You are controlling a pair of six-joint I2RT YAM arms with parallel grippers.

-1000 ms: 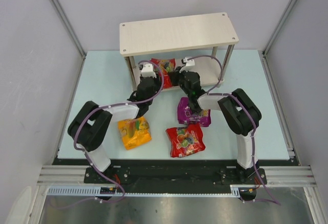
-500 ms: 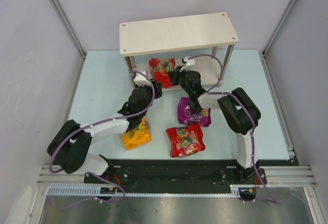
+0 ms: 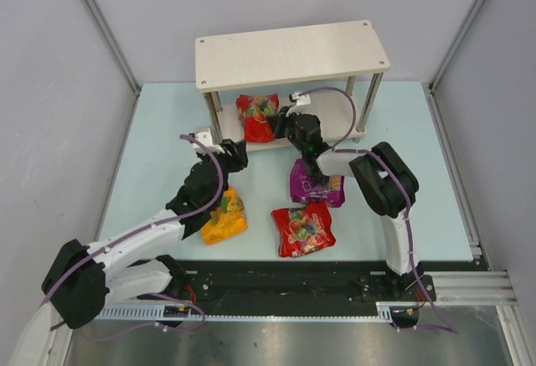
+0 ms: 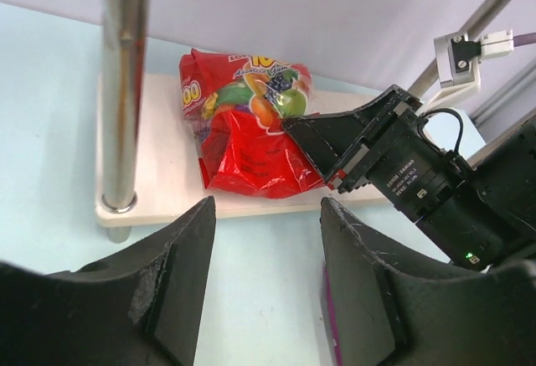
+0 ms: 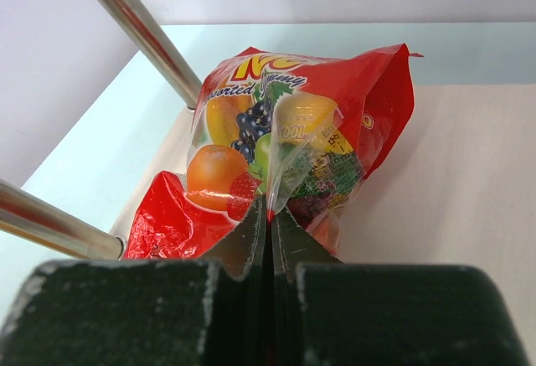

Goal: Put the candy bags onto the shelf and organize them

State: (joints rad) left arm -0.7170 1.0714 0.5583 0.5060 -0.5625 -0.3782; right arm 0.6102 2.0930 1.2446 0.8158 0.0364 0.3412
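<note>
The right gripper (image 5: 268, 215) pinches a glossy red fruit-print candy bag (image 5: 285, 123) lying on the lower board of the pale two-tier wooden shelf (image 3: 293, 52). The left gripper (image 4: 266, 215) hangs open and empty just in front. An orange-yellow pouch (image 3: 222, 218), a purple pouch (image 3: 316, 186) and a second red pouch (image 3: 303, 229) lie on the pale blue desk (image 3: 167, 131).

The left pincer (image 3: 233, 155) now sits drawn back from the shelf (image 3: 293, 54), open above the bench (image 3: 163, 131) by the orange bag (image 3: 222, 217), its arm stretched out low, while the right pincer (image 3: 283, 121), clamped on the red bag (image 3: 255, 115), is further left along the lower board.
</note>
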